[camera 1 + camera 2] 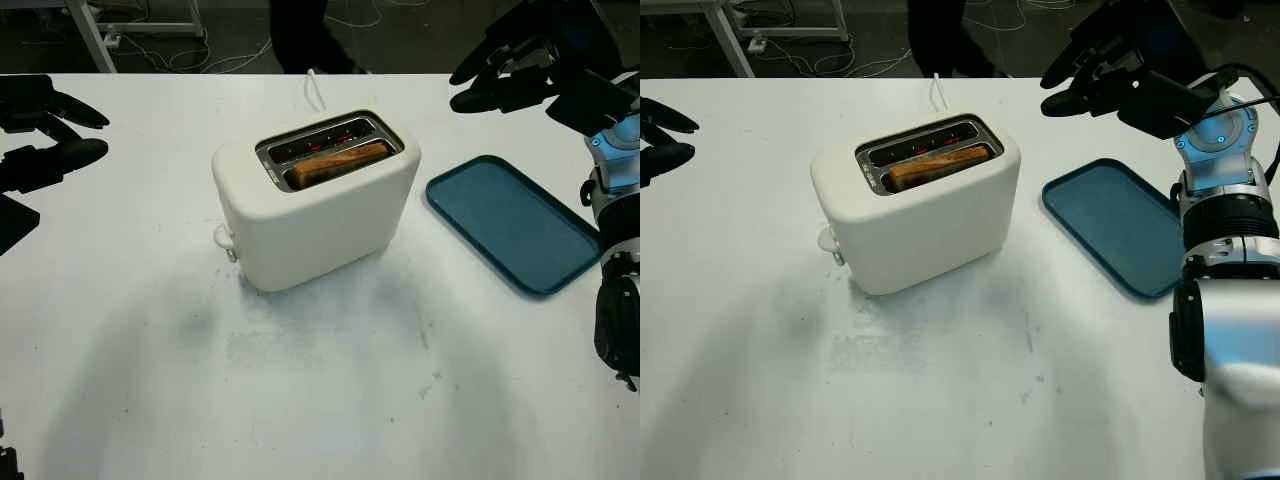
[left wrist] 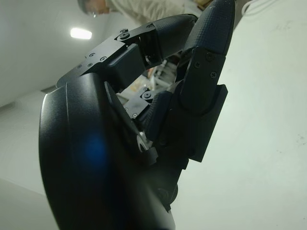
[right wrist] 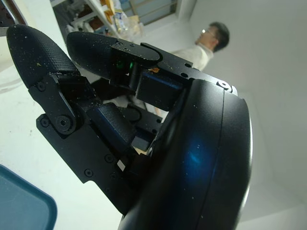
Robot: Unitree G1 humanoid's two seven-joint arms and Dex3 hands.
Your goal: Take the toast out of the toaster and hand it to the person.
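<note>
At the far left edge of the white table, the left hand hovers open and holds nothing, well apart from the toaster.

The cream toaster stands near the middle of the table. Its long axis runs from the near left to the far right, and its lever knob sticks out of the near-left end. Two slots lie along that same axis. The toast sits in the nearer slot, its brown top edge showing just at the slot's rim, lengthwise with the toaster. The farther slot glows red inside.

A white cord leads away from the toaster's far side.

To the right lies a flat teal tray, bare, close beside the toaster but not touching.

Above the tray's far end, the right hand hangs open with nothing in it.

A person stands beyond the table.
</note>
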